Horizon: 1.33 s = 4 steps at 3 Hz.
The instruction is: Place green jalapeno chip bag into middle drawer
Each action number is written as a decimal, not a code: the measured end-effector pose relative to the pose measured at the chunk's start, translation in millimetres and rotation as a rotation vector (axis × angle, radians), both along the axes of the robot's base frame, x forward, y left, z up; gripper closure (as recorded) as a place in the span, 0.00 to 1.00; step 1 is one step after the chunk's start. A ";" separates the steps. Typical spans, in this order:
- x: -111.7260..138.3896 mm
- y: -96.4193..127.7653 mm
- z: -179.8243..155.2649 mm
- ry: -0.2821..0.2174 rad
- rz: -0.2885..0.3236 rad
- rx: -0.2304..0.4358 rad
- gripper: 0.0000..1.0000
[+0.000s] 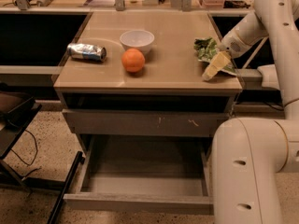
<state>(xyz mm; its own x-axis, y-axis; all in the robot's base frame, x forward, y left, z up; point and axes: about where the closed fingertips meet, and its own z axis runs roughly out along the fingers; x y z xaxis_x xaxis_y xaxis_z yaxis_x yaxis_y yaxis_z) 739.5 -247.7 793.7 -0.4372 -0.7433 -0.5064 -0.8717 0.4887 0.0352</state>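
Here, the gripper (215, 66) sits low over the front right corner of the table (173, 76), its pale tip angled down toward the front edge. It overlaps the near side of the green jalapeno chip bag (204, 49), which lies crumpled on the tabletop close to the right edge. Whether the gripper is spread or closed, I cannot tell, nor whether it actually grips the bag or only lies against it. The bag is flat on the surface, not lifted.

Further left, an orange (133, 60) rests near the middle of the table, with a white bowl (137, 40) just behind it. A crushed can (87, 52) lies on its side by the left edge.

Below the front edge, a scratched drawer front (140, 122) is shut. Beneath it the middle drawer (140, 186) is pulled out, its smooth grey tray exposed. The robot's white arm (252, 171) stands beside the drawer's right end.
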 end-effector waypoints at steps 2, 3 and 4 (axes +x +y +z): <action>5.2 3.7 3.5 -0.018 -0.009 0.004 0.42; 2.5 5.0 11.3 -0.018 -0.009 0.004 0.65; -0.3 6.5 18.9 -0.019 -0.009 0.004 0.88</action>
<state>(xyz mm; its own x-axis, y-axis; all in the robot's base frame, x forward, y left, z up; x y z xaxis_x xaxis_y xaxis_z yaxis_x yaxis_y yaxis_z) 739.3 -241.2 812.6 -0.4344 -0.7371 -0.5177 -0.8677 0.4966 0.0211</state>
